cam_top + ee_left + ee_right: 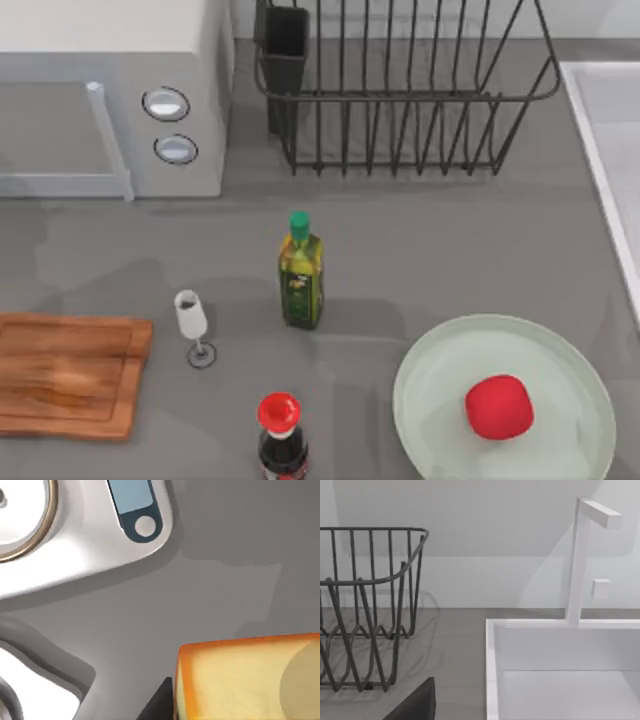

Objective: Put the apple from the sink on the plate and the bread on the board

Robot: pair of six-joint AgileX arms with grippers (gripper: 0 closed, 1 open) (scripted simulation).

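Observation:
The red apple [498,406] rests on the pale green plate [440,390] at the front right of the counter. At the front left lies the wooden board [65,375] with nothing on it. Seen close up in the left wrist view, the bread [240,680] is a yellow slice with a golden crust, and one dark finger [157,700] of my left gripper presses against its crust edge. A dark part of my right gripper [415,705] shows low in the right wrist view, facing the white sink [545,655]. The sink's rim [600,150] runs along the right edge.
A white microwave [110,90] stands at the back left and a black wire dish rack [400,90] at the back middle. An oil bottle [300,275], a small wine glass [192,325] and a red-capped dark bottle [281,440] stand mid-counter. A white faucet [580,560] rises behind the sink.

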